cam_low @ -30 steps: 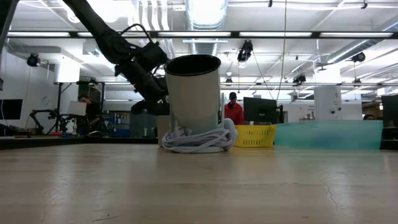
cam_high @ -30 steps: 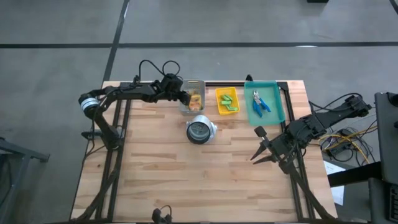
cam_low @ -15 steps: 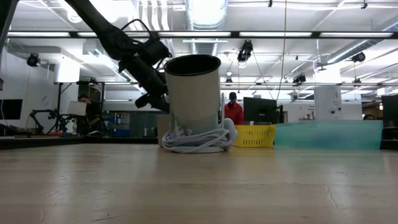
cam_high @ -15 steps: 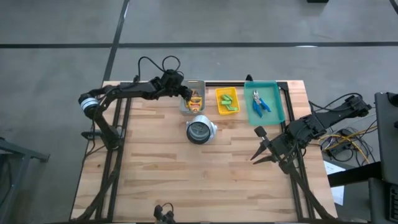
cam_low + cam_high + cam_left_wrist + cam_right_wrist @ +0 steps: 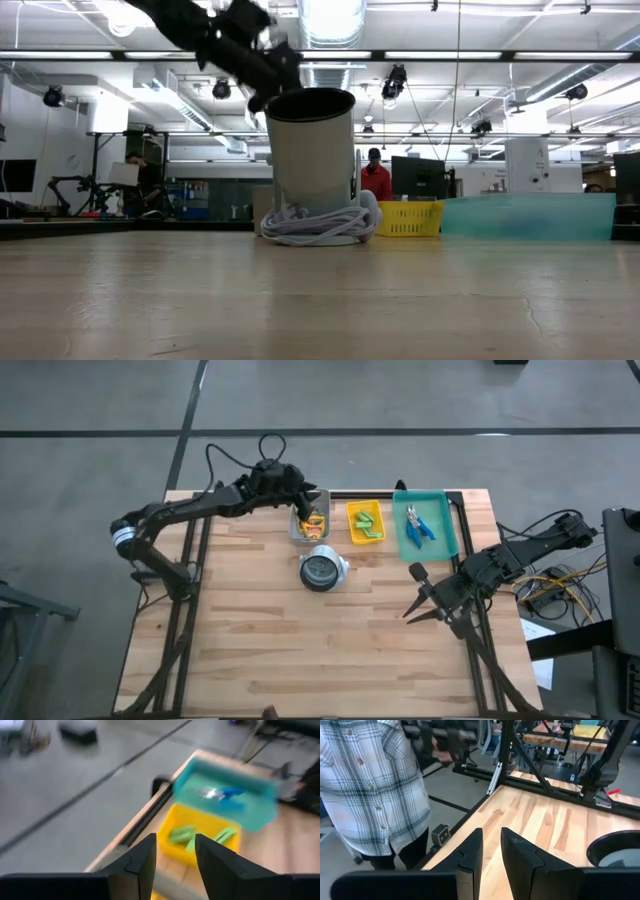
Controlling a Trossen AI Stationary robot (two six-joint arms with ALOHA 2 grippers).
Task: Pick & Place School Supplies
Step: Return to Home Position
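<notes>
A yellow crayon box (image 5: 313,520) lies in a clear tray (image 5: 299,532) at the table's far edge. To its right stand a yellow tray (image 5: 365,538) with green sticks (image 5: 367,520) and a teal tray (image 5: 440,535) with blue-handled scissors (image 5: 417,525). My left gripper (image 5: 300,503) hangs open above the clear tray's far left corner, with nothing between its fingers (image 5: 145,855); the low view shows it (image 5: 262,95) above the cup's rim. My right gripper (image 5: 412,595) waits at the right side, its fingers (image 5: 472,845) a little apart around nothing.
A white cup (image 5: 322,570) with a grey cable coiled round its foot (image 5: 320,225) stands near the table's middle, just in front of the clear tray. A person in a plaid shirt (image 5: 370,785) stands beside the table. The near half of the table (image 5: 300,660) is bare wood.
My left gripper has risen from down at the clear tray to well above it, going slightly toward the far edge and rolling about its own line. The crayon box has stayed in the clear tray.
</notes>
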